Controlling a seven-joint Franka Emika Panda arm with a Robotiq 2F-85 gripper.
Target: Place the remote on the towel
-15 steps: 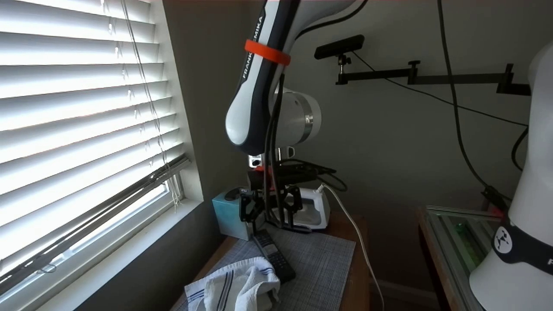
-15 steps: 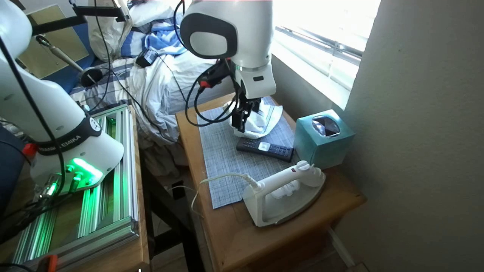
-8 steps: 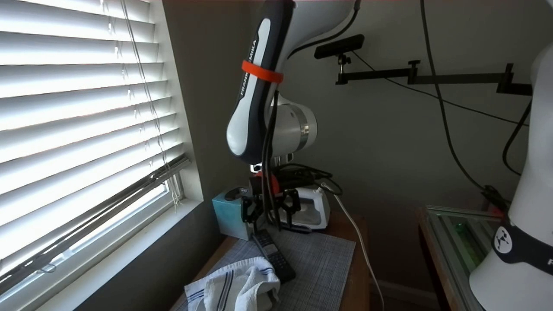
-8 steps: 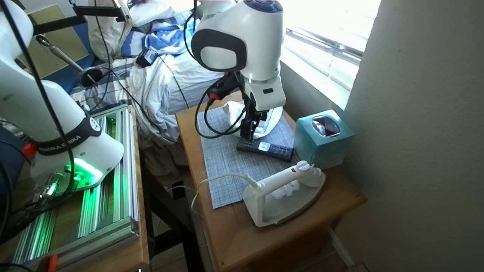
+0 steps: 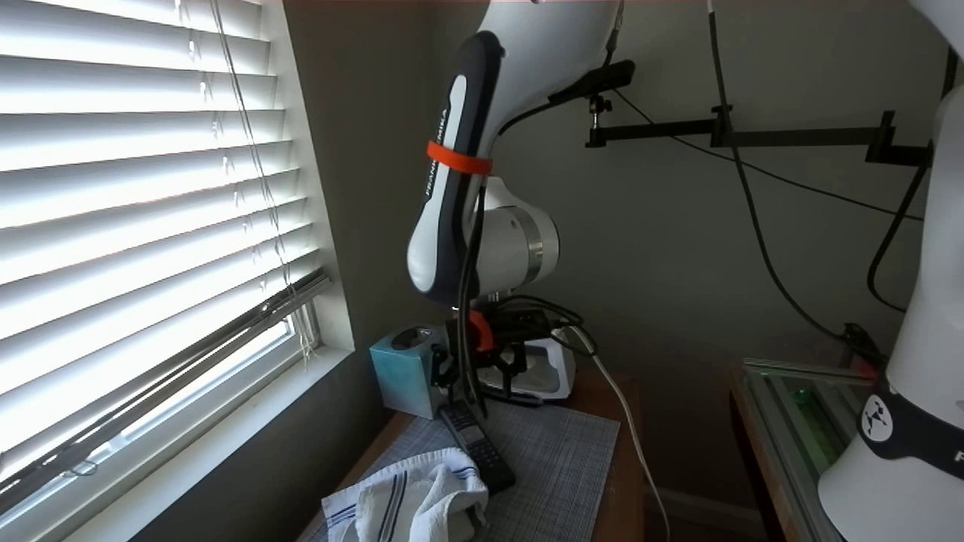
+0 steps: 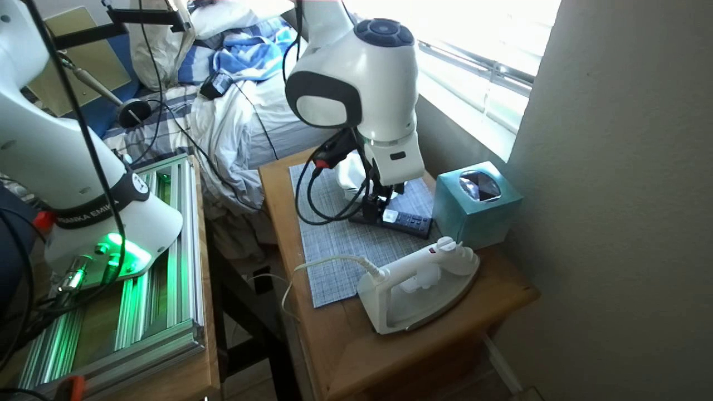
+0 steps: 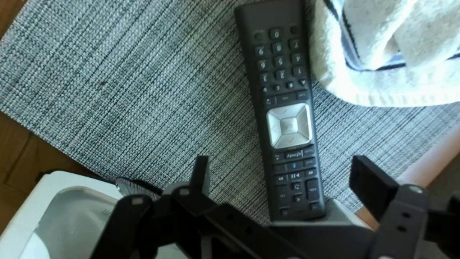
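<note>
The black remote (image 5: pixel 482 450) lies flat on the grey placemat (image 5: pixel 561 452), and also shows in an exterior view (image 6: pixel 411 221). In the wrist view the remote (image 7: pixel 258 108) runs lengthwise up the middle, its lower end between the fingers. The white towel with blue stripes (image 5: pixel 410 497) lies crumpled beside it, at the upper right in the wrist view (image 7: pixel 381 84). My gripper (image 7: pixel 284 174) is open, one finger each side of the remote, touching neither side. The gripper hangs low over the remote in both exterior views (image 5: pixel 478 380) (image 6: pixel 379 209), partly hidden by cables.
A teal tissue box (image 6: pixel 473 211) stands near one end of the remote, by the wall. A white iron (image 6: pixel 418 289) with a cord stands close to the gripper; it shows at the lower left in the wrist view (image 7: pixel 72 205). The wooden table (image 6: pixel 356 356) has a window beside it.
The arm has come down, and my gripper has moved lower and closer over the remote. The remote, towel, iron and tissue box have not moved.
</note>
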